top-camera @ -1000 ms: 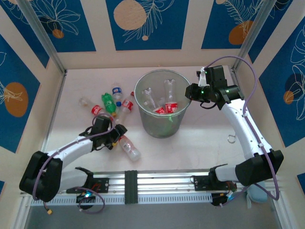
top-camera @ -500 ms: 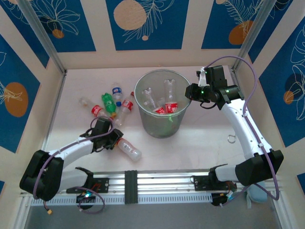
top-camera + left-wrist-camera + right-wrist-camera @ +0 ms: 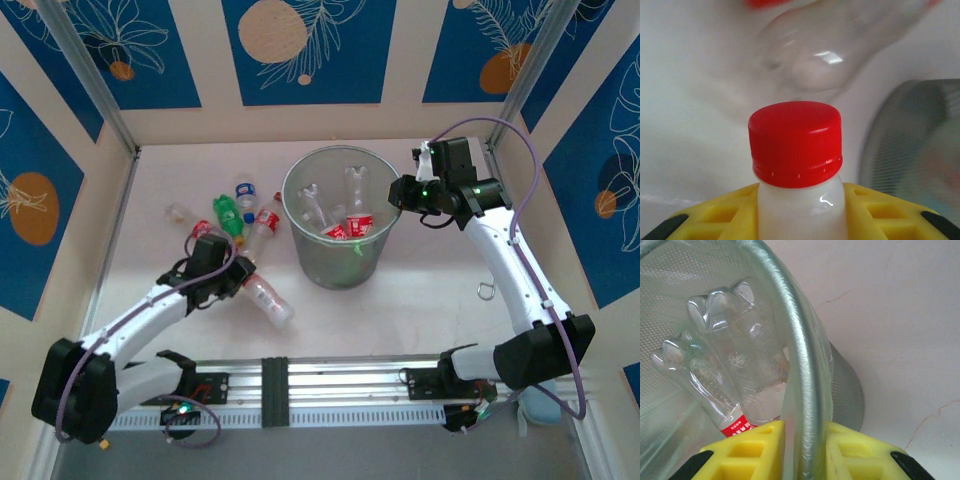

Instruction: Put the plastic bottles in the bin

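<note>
Overhead and wrist views, read from left to right. On the left of the bench (image 3: 420, 300), a cluster of about five loose bottles (image 3: 230, 216) lies close beside the bin, with red, yellow-orange and blue caps among them. Just near of the cluster, the left tool (image 3: 240, 283) is clamped on the neck of the held bottle (image 3: 268, 302). In the left wrist view its yellow fingers press either side below the red cap (image 3: 795, 144). This bottle is near the bin but outside it, low over the bench. At centre stands the bin (image 3: 340, 262), holding at least three binned bottles (image 3: 352, 222), two of them base-up. At right, the right tool (image 3: 403, 193) is clamped on the rim (image 3: 805, 390), one finger inside and one outside, apparently steadying the bin. Judged progress: under half done, with one bottle in hand and the cluster still to be moved.
</note>
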{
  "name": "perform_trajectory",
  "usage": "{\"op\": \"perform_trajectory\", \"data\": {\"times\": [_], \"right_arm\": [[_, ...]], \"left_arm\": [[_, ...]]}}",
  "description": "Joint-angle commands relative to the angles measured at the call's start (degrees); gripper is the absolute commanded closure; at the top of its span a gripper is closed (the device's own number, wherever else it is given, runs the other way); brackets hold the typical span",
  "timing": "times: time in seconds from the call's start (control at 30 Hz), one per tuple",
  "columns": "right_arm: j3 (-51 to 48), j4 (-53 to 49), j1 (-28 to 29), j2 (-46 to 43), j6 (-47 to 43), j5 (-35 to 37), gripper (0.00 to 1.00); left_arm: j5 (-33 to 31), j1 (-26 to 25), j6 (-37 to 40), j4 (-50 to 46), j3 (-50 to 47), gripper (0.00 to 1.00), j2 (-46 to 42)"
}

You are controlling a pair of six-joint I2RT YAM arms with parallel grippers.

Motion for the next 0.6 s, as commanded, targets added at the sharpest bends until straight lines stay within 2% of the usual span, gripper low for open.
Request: {"op": "perform_trajectory", "data": {"times": [0.0, 0.2, 0.4, 0.47, 0.57], "right_arm": [[-1.0, -1.4, 0.5, 1.5, -2.1, -1.9, 0.75], [-0.7, -1.1, 0.5, 1.6, -2.2, -2.5, 0.76], [-0.5, -1.0, 0.7, 1.9, -2.2, -2.5, 0.76], [-0.3, -1.0, 0.8, 1.9, -1.9, -2.2, 0.76], [0.7, -1.6, 1.5, 2.1, -1.9, -1.6, 0.75]], "left_arm": [[-3.3, 0.7, 6.4, -9.3, 7.3, 0.60, -3.3], [-7.3, 3.5, 16.7, -19.5, 22.2, 0.63, -4.8], [-11.1, 3.8, 32.0, -29.2, 48.0, 0.64, 2.6], [-9.7, 3.8, 35.6, -30.6, 56.4, 0.66, 6.4], [-6.2, 2.6, 38.9, -31.3, 68.7, 0.75, 13.4]]}}
